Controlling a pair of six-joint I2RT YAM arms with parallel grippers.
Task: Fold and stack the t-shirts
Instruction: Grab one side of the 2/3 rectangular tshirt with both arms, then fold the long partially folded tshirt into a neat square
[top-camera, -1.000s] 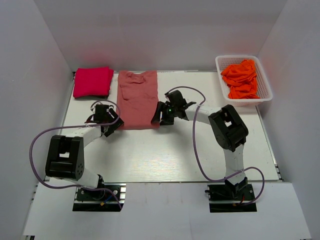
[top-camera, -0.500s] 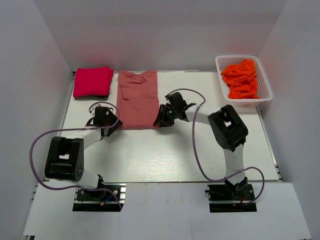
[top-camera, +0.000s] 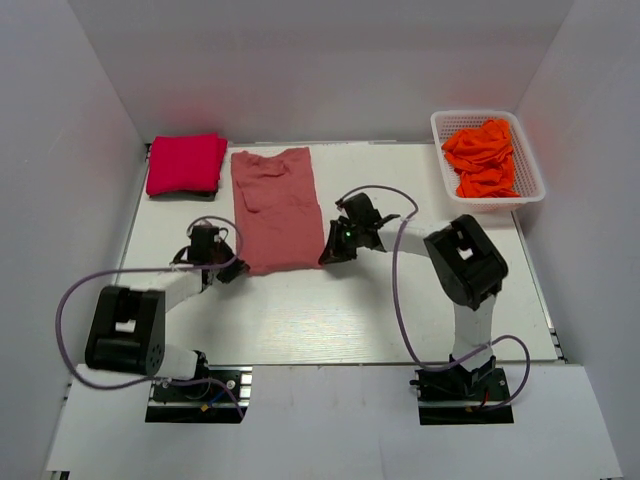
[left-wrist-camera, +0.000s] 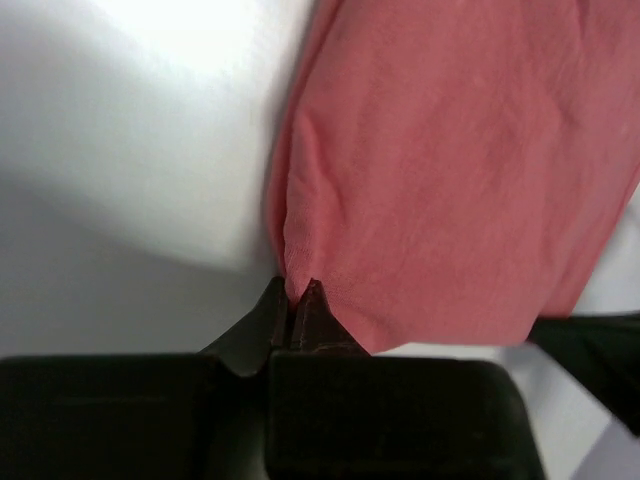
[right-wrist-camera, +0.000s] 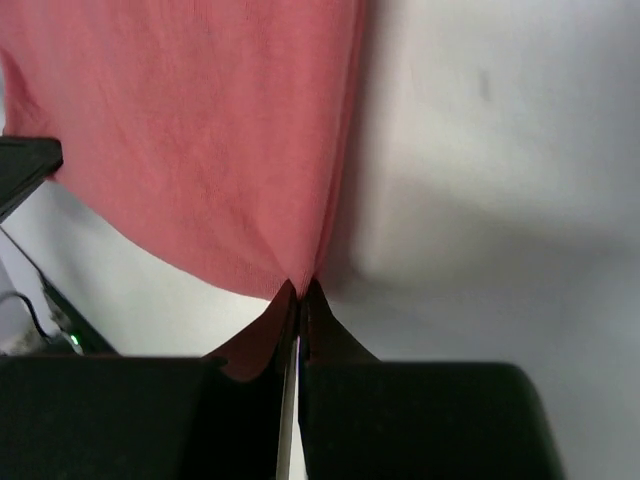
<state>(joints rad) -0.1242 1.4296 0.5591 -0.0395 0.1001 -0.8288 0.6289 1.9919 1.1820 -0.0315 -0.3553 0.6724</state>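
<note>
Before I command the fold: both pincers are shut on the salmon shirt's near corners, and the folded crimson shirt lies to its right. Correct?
Not quite. The top external view shows the folded crimson shirt to the left of the salmon shirt, not its right. The rest holds: left pincer and right pincer are each shut on a near corner.

Flat salmon t-shirt (top-camera: 277, 210), folded crimson t-shirt (top-camera: 185, 164)
</note>
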